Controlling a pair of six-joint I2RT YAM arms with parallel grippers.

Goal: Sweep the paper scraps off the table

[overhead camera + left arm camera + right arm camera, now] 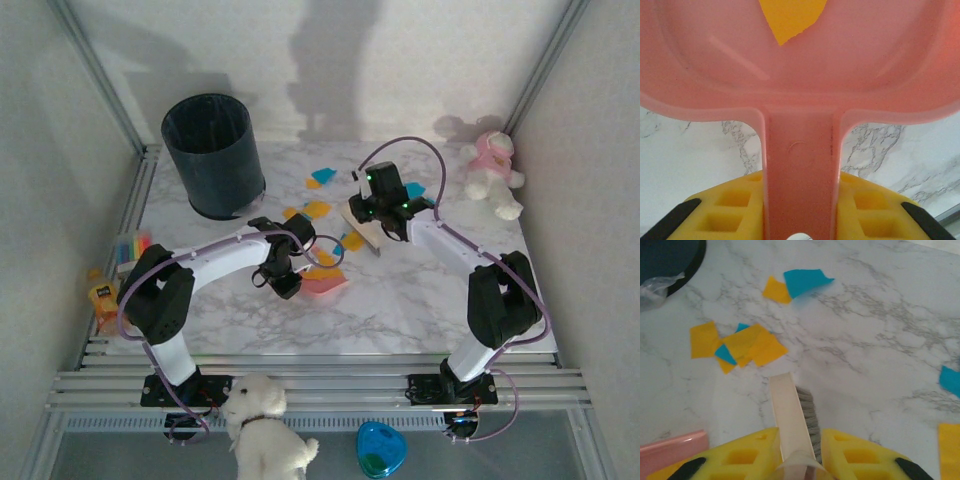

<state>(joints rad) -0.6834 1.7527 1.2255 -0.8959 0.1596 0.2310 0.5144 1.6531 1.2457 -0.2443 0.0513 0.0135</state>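
1. On the table [400,300], between the two arms and the dark bin [213,155], lie the paper scraps [742,345]. An orange-and-teal cluster sits just ahead of the brush [787,410], an orange and teal pair lies farther toward the back wall, and a few more lie off to the right.
2. The left hand [800,215] is clenched on the handle of the pink dustpan [800,100], whose mouth faces away from that arm. One orange scrap [790,20] lies inside it.
3. The right hand [800,460] is clenched on the brush's pale handle, with the grey bristles pointing down near the table, just short of the nearest cluster.
4. The step in hand looks like brushing that cluster into the pan. I cannot tell whether the pan's lip touches the table. It should lie flat, since thin paper will slip under any gap.
5. The bristles are best set down on the side of the cluster away from the pan. They should then be drawn toward it in short, light strokes; the pan's edge shows at the lower left of the right wrist view.
6. A fast flick would likely scatter such light pieces. The pan should be held steady and level so the scrap inside does not slide out.
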